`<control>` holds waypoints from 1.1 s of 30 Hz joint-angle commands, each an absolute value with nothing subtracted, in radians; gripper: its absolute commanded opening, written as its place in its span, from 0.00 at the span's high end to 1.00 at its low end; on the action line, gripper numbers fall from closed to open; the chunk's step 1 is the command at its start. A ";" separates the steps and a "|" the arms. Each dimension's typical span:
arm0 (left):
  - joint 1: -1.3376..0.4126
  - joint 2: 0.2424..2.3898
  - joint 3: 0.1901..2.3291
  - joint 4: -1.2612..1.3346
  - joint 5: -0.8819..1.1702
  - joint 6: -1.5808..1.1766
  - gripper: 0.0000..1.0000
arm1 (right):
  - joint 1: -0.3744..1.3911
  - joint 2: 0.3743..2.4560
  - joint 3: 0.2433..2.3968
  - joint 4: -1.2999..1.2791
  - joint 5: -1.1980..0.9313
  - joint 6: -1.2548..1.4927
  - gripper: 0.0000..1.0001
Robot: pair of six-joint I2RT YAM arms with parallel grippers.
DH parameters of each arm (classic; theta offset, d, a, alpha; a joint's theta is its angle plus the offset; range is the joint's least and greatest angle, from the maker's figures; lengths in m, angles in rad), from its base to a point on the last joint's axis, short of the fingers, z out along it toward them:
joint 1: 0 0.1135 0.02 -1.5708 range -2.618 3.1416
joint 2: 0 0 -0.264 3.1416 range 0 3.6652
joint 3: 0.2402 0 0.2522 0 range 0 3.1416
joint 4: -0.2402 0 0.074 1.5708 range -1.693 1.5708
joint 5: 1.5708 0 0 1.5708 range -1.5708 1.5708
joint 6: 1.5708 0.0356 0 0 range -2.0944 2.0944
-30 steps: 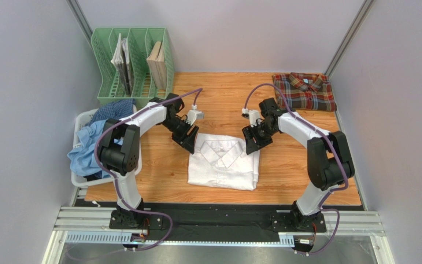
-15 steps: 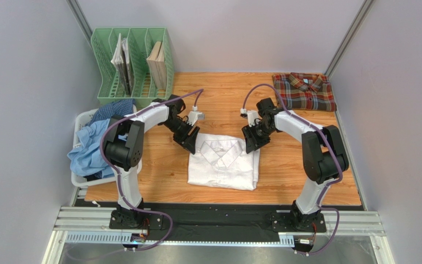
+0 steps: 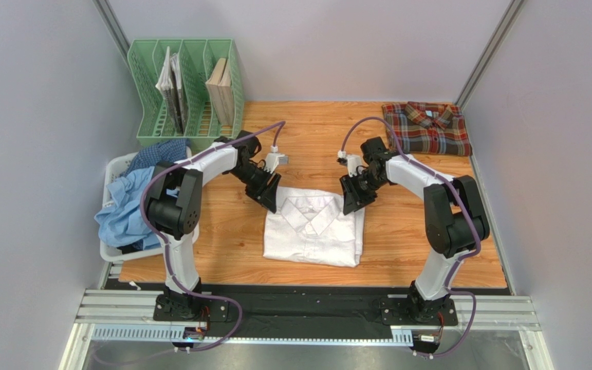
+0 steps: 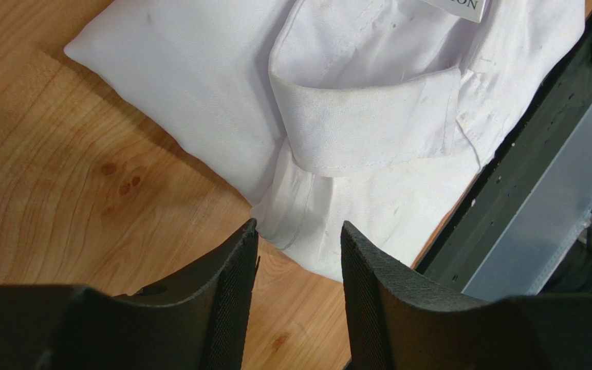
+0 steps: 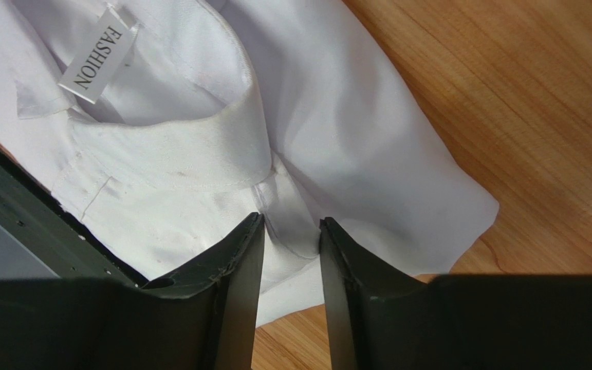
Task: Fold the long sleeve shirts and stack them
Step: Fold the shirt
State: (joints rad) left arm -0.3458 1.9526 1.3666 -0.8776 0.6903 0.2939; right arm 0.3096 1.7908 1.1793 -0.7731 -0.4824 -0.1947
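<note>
A white shirt (image 3: 313, 229) lies folded flat in the middle of the table (image 3: 430, 239). Its collar (image 3: 312, 206) is at the far end, away from the arms.

The left gripper (image 3: 269, 202) is at the far left corner of the white shirt. From the left wrist, the left gripper (image 4: 297, 227) points down at the edge of the white shirt (image 4: 199, 85), where cloth meets wood. Its two fingers (image 4: 229, 285) stand apart. You can see the shirt and the table through the gap. The collar (image 4: 368, 116) is just past the fingertips.

The right gripper (image 3: 351, 202) is at the far right corner of the same shirt. From the right wrist, the right gripper (image 5: 291, 220) is right over the white shirt (image 5: 368, 154), just below the collar (image 5: 199, 146). Its fingers (image 5: 237, 293) are apart too, but the gap is small, and white cloth shows in it. A little tag (image 5: 98, 58) inside the collar reads FASHION.

A plaid shirt (image 3: 428, 127) lies folded in the far right corner of the table, well apart from both grippers. Blue shirts (image 3: 131, 204) are piled in a white basket (image 3: 115, 166) at the left side. A green rack (image 3: 187, 92) stands behind the basket.
</note>
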 commanded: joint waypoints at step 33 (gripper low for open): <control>-0.364 2.042 1.506 -0.690 0.542 0.229 1.00 | 0.155 1.819 1.241 -0.686 -0.368 -0.233 1.00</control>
State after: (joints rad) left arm -0.3912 2.0041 1.4895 -0.7536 0.6292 0.2642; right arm 0.1669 1.7763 1.1603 -0.7456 -0.4351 -0.2214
